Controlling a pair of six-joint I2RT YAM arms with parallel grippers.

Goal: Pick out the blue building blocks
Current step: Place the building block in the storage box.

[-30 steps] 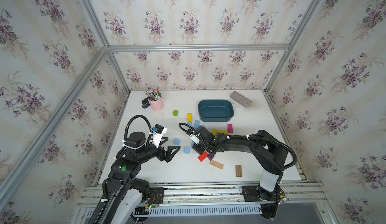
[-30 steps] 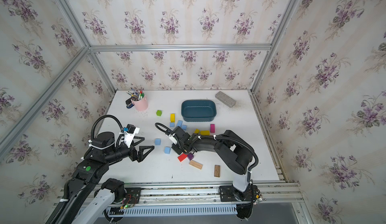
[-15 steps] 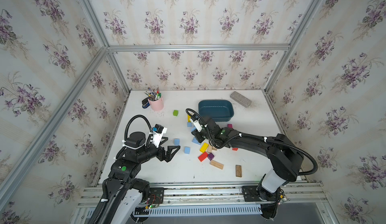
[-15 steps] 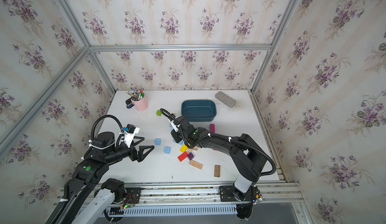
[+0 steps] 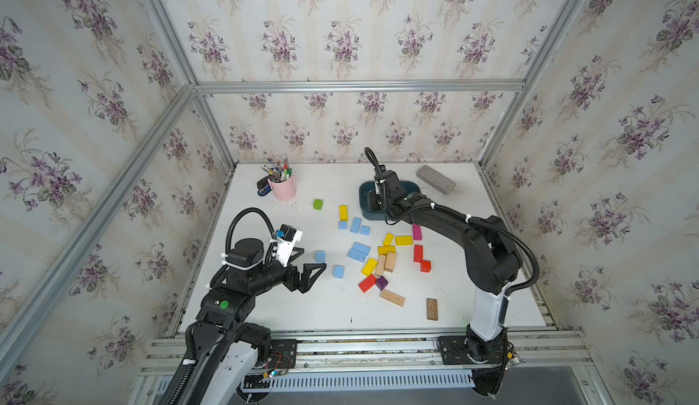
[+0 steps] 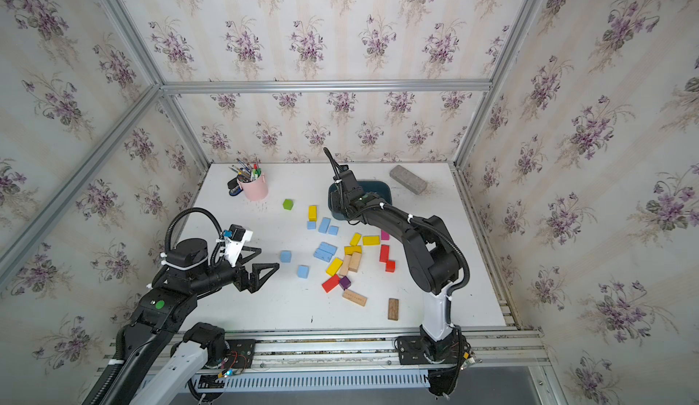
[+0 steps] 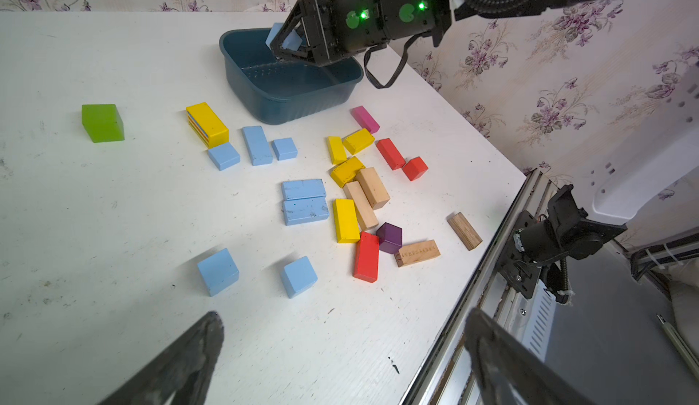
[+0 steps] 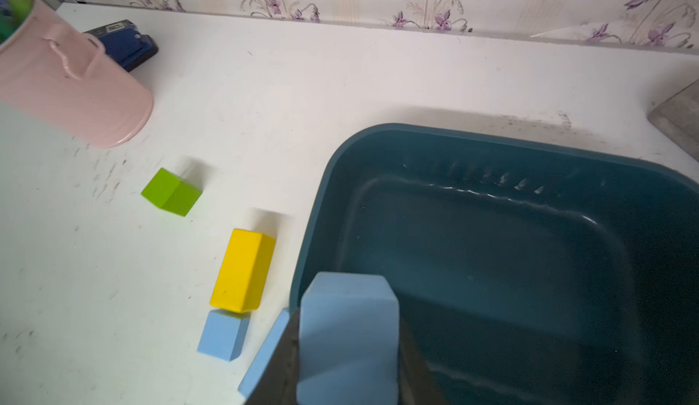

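Left wrist view: the right claw is clenched on one blue block, which it holds over the dark teal tub, just inside the tub's rim. In the right wrist view the same block stands upright between the fingers.

Seven further blue blocks lie on the white bench:
- Two small blue cubes flank an oblong blue brick near the tub, and one of the cubes touches a yellow brick.
- Two flat blue bricks lie side by side, touching, at the edge of the mixed heap.
- Two larger blue cubes sit apart, nearest the left claw.

The left claw is released, its jaws spread wide and grasping nothing.
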